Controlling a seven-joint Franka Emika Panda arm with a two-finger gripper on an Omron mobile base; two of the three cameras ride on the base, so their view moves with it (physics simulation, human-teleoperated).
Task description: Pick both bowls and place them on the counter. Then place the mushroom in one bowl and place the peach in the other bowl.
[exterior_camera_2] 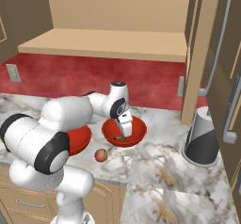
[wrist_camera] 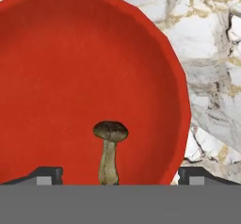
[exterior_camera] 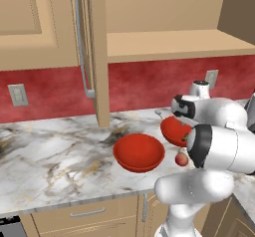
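Red bowls, two, both on your marble counter (exterior_camera: 55, 156). Working left to right in your left base view: the near bowl (exterior_camera: 139, 152) sits clear and empty toward the counter's front; the far bowl (exterior_camera: 174, 130) is partly hidden behind your arm; the peach (exterior_camera: 182, 159) lies on the marble just beside the near bowl, in neither bowl.

Right base view: peach (exterior_camera_2: 100, 155) at the front edge; one bowl (exterior_camera_2: 77, 138) behind the arm's elbow; the other bowl (exterior_camera_2: 124, 131) under your gripper (exterior_camera_2: 123, 134), which points down into it; a grey canister (exterior_camera_2: 202, 137) stands well apart at the right.

Hand view: mushroom (wrist_camera: 109, 150) lies inside the bowl (wrist_camera: 70, 68) (dark cap up-frame, pale stem toward the fingers). Your gripper (wrist_camera: 120, 175) has its fingertips (wrist_camera: 47, 175) spread wide either side of the stem, touching nothing: released.
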